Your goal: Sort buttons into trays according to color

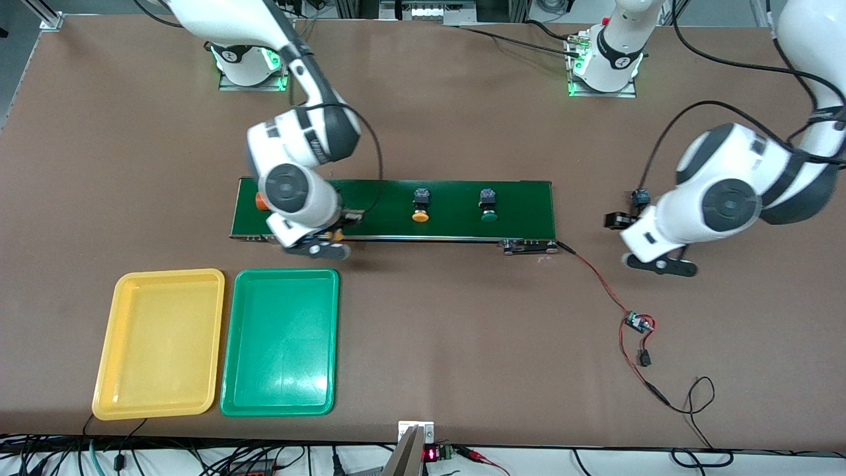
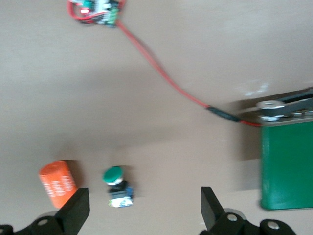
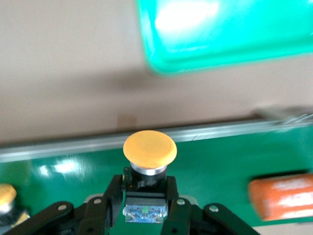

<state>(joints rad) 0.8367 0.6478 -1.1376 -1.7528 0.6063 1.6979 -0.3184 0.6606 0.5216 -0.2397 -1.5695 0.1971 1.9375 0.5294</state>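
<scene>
Sorting barely begun: both trays, yellow tray point(image 1: 158, 344) and green tray point(image 1: 281, 342), lie unfilled. One yellow button point(image 3: 149, 155) is clamped by right gripper point(image 3: 146, 208) over belt point(image 1: 449, 198); left gripper point(image 2: 144, 205) gapes empty, moving.

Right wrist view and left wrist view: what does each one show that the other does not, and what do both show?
Only the right wrist view shows the right hand shut on a yellow-capped button, the green tray, and another yellow button. Only the left wrist view shows the open left hand over a green-capped button on the table, plus a red wire and circuit board. Both show the dark-green belt and an orange cylinder.
</scene>
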